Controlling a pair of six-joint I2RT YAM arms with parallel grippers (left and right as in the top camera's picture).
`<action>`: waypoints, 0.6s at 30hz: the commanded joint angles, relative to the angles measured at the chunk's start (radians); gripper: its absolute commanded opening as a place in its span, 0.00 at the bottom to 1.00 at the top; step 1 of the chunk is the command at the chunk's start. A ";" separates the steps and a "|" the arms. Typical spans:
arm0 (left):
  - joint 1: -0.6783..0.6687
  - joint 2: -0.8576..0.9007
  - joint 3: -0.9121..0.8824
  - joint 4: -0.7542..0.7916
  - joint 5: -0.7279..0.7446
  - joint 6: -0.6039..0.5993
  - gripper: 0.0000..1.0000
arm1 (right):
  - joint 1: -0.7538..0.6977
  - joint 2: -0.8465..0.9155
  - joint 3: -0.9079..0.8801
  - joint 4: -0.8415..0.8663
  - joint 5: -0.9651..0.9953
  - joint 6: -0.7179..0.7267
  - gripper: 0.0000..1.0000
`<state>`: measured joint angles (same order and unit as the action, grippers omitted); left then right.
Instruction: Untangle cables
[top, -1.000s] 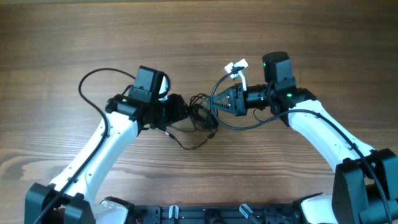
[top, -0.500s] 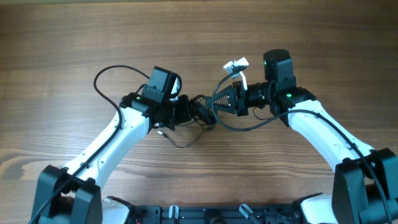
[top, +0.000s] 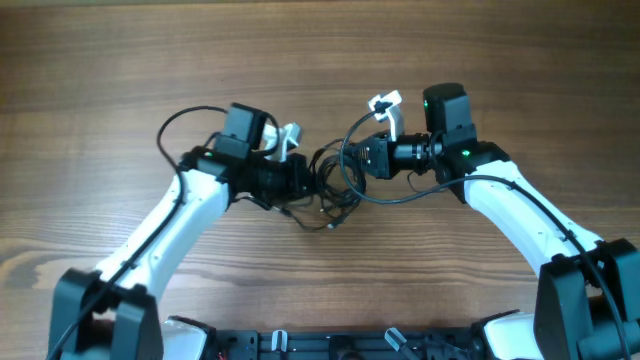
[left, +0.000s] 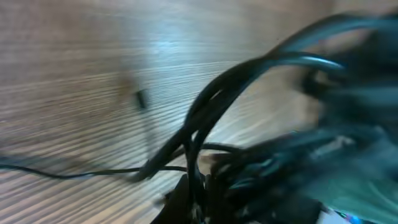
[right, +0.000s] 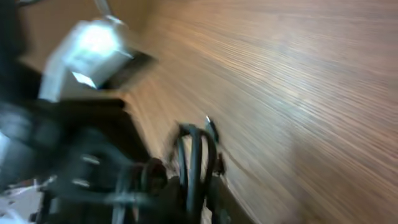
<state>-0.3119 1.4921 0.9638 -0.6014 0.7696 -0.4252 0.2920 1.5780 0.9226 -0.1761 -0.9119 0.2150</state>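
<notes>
Wood-grain table (top: 100, 60) lies below everything, and the landmark is the knot of thin black cables (top: 335, 192) held up between the two arms.

Just left of the knot, the left fingers (top: 298, 180) are pushed in against its edge. The left wrist view is smeared by motion: several strands (left: 205, 118) converge and run down toward the bottom of the frame where the fingers would be, so a grip looks likely, and they are closed. Holding that side would anchor the knot, so that a pull from the other arm separates strands rather than dragging the whole bundle. A small white piece (top: 290, 135) sits just above and left of the knot, beside the left wrist (what it is, I cannot say).

Below the knot one loose end (top: 330, 224) trails onto bare wood and looks free.

Just right of the knot, the right fingers (top: 365, 158) look narrow and drawn together, and the right wrist view shows a cable loop (right: 196, 158) running down into them — I judge them slightly open around a strand. A wide loop of my own camera cable curves around this wrist, and a white tag (top: 384, 103) stands above and to the right. With both arms crowded this close, the knot looks barely loosened.
</notes>
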 joint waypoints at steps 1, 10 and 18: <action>0.072 -0.085 0.004 0.011 0.134 0.052 0.04 | 0.006 -0.010 -0.001 -0.011 -0.007 -0.002 0.34; 0.102 -0.086 0.004 0.012 0.008 0.026 0.04 | 0.006 -0.010 -0.001 -0.051 0.022 0.084 1.00; 0.102 -0.086 0.004 0.007 -0.238 -0.169 0.04 | 0.006 -0.010 -0.001 -0.314 0.760 0.636 1.00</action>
<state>-0.2131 1.4200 0.9638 -0.5980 0.6567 -0.5037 0.2974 1.5780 0.9234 -0.4015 -0.5900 0.5171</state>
